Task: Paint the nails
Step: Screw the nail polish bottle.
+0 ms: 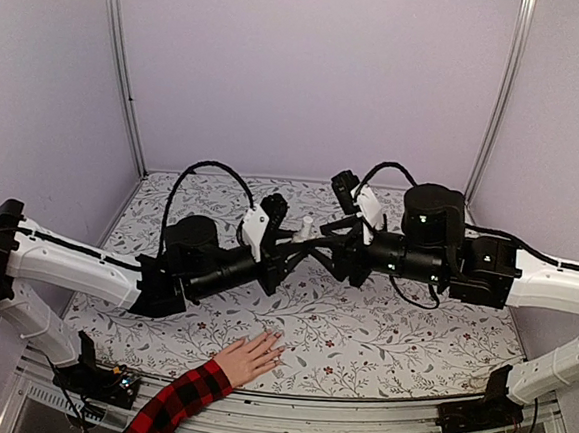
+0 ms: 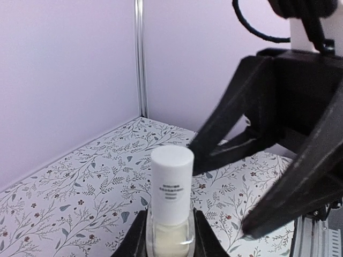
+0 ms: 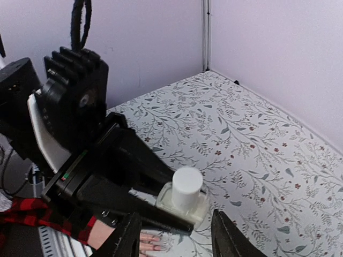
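The left gripper [image 2: 170,227] is clamped on the glass base of a small bottle [image 2: 171,184], holding it upright above the middle of the table [image 1: 390,335]. The right gripper [image 3: 176,218] stands parted, its fingers apart from the white cap and just beside it. Both arms reach inward and meet mid-table. A person's hand [image 1: 251,357] lies flat at the near edge, fingers spread, in a plaid sleeve [image 1: 179,403]. The nails [image 3: 155,244] look pale and glossy.

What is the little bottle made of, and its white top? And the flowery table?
The bottle looks like clear glass, shiny, with pale liquid showing through. Its cap seems smooth matte white plastic. The table cover looks like printed cloth or paper, flat and dull.
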